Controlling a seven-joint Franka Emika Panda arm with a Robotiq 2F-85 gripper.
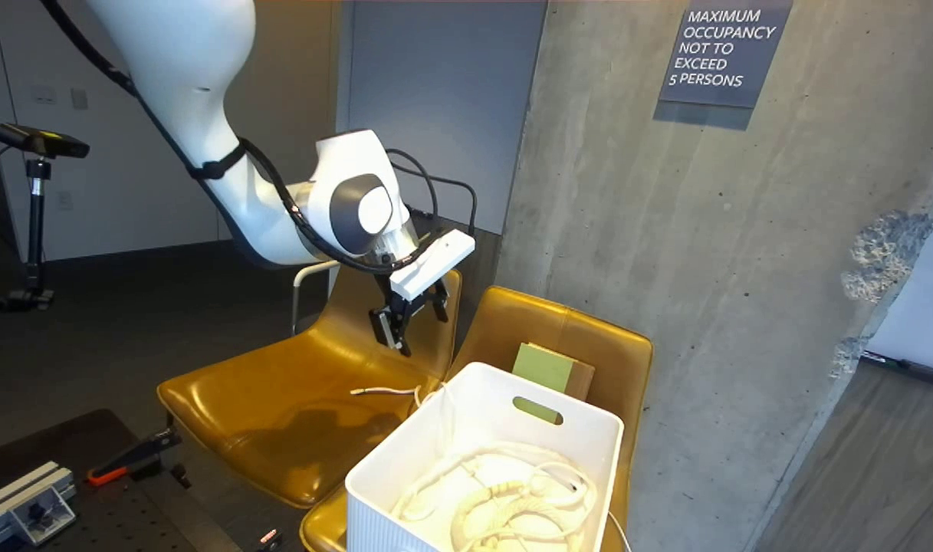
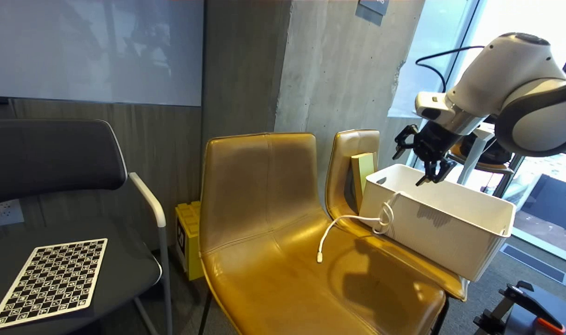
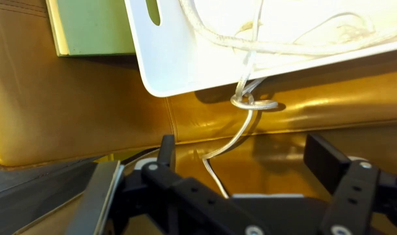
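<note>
My gripper (image 3: 244, 152) stands open, its black fingers wide apart with nothing between them. In both exterior views the gripper (image 1: 421, 331) hangs in the air, beside and above a white bin (image 2: 431, 237). A thin white cord (image 3: 242, 130) hangs over the bin's rim and makes a small loop. From there it runs across a tan chair (image 2: 264, 195), passing below the gap between the fingers in the wrist view. Its tip (image 2: 319, 257) lies on the seat. Inside the bin is a coiled, thick pale cord (image 3: 283, 48) with thinner ones.
A green book (image 1: 541, 366) leans on the second tan chair's backrest (image 1: 615, 341), behind the bin. Beyond stands a concrete pillar (image 1: 727, 268). A dark chair (image 2: 120, 270) bears a checkered board (image 2: 50, 279); a yellow box (image 2: 189, 237) sits beside it. A clamp (image 1: 133, 452) lies lower left.
</note>
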